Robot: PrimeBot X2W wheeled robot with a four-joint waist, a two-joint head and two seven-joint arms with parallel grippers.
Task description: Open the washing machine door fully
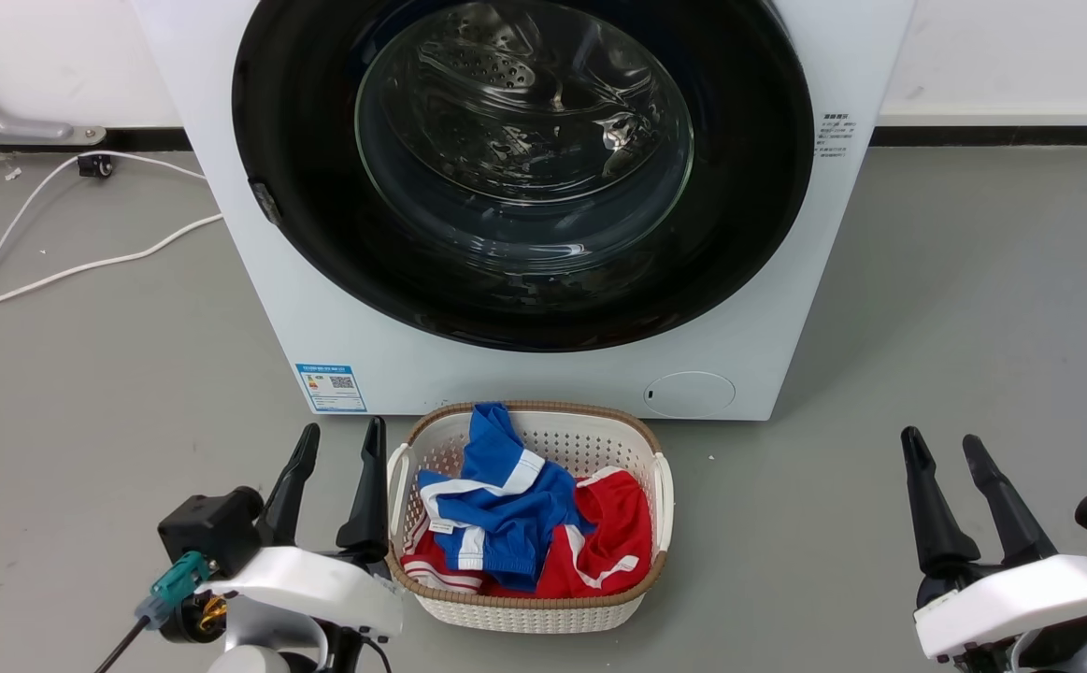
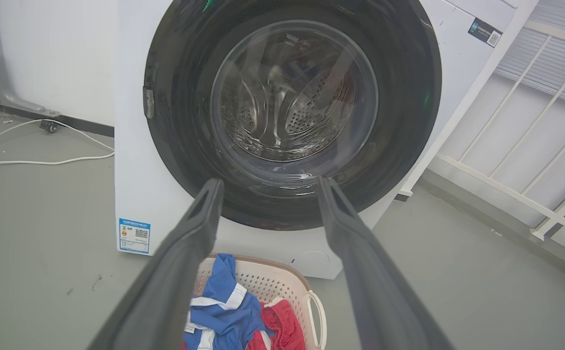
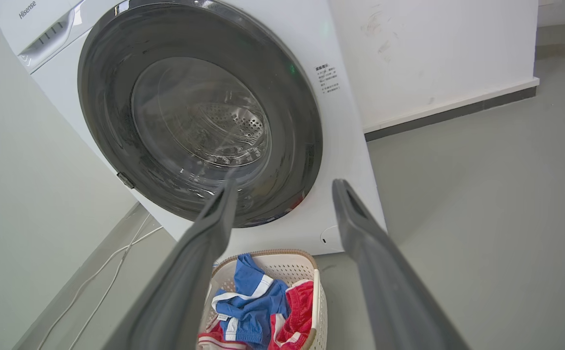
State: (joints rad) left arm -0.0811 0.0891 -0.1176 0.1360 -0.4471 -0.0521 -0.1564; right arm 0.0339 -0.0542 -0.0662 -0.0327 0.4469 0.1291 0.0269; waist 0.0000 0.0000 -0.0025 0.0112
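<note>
While the left pincer and right pincer sit near, fingers apart and empty, either side of a laundry basket, the washing machine door lies shut on the washing machine beyond. Opening seems unstarted; next, a pincer must reach its rim.

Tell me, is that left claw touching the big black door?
Apart. Head view: the left gripper sits low beside the laundry basket, well short of the washing machine door.

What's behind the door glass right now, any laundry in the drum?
Behind the glass of the washing machine door, the perforated steel drum shows, no laundry visible. The black rim and glare hide its lower part.
</note>
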